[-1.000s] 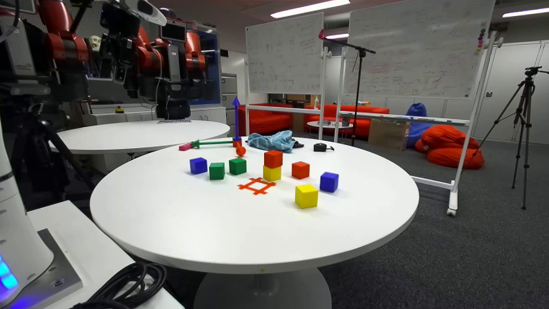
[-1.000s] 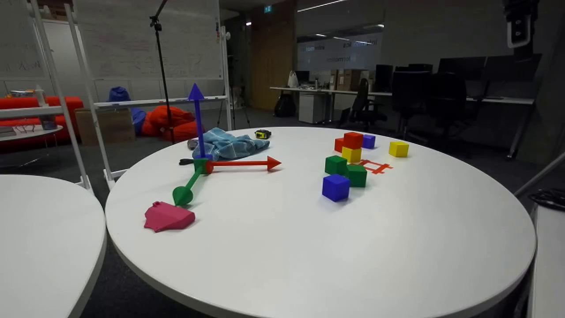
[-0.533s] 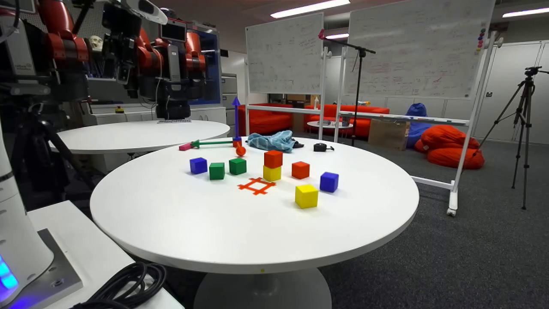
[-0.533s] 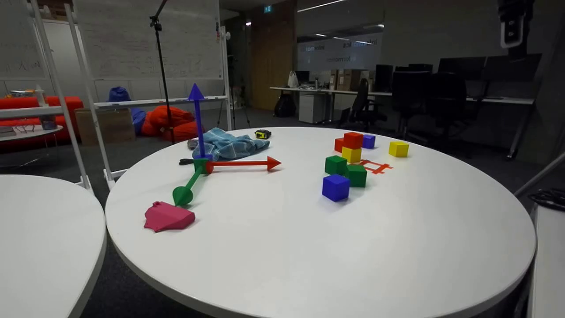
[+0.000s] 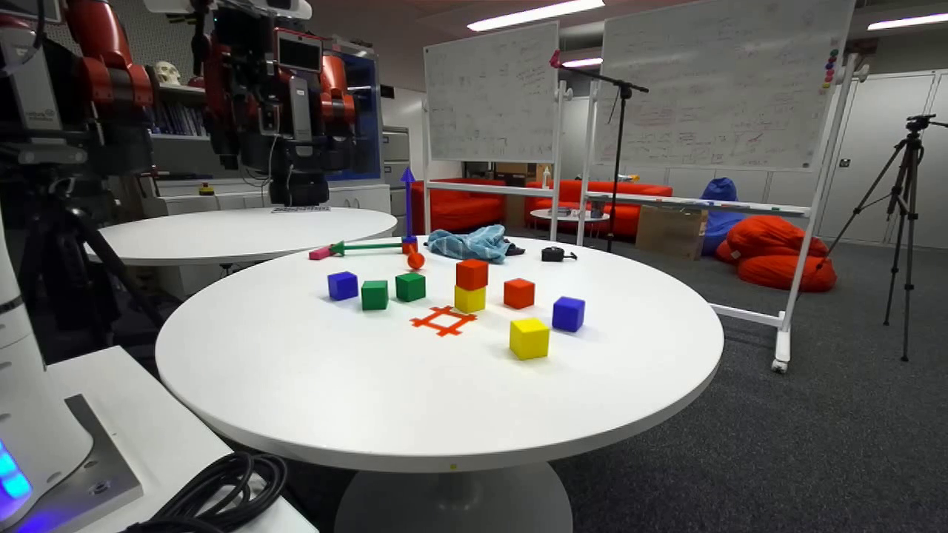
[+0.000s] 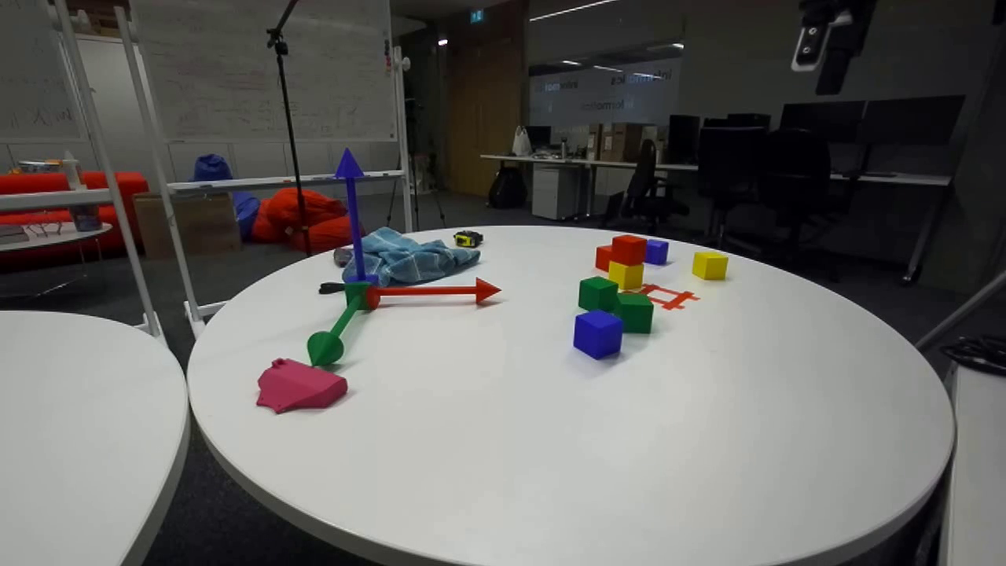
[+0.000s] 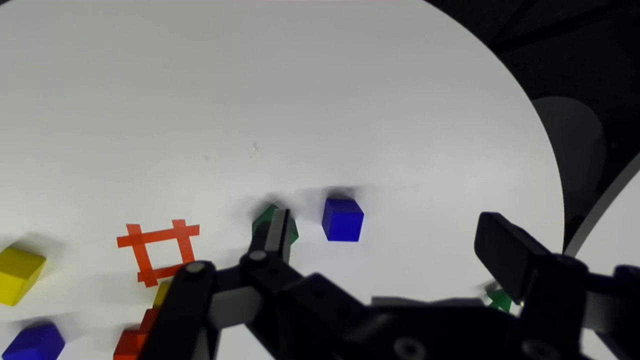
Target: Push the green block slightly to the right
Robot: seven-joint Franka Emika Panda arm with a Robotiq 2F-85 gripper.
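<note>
Round white table bears a green block near a blue cube and a second green block farther from it, target unconfirmed, while the gripper hangs well above, fingers wide apart, one partly masking the nearer block in the wrist view.

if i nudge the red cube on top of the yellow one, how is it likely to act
The red cube may slide or fall off, as only the yellow cube shows beneath it. Its flat faces suggest sliding or tipping rather than rolling. Crisp edges hint that it is stiff.
</note>
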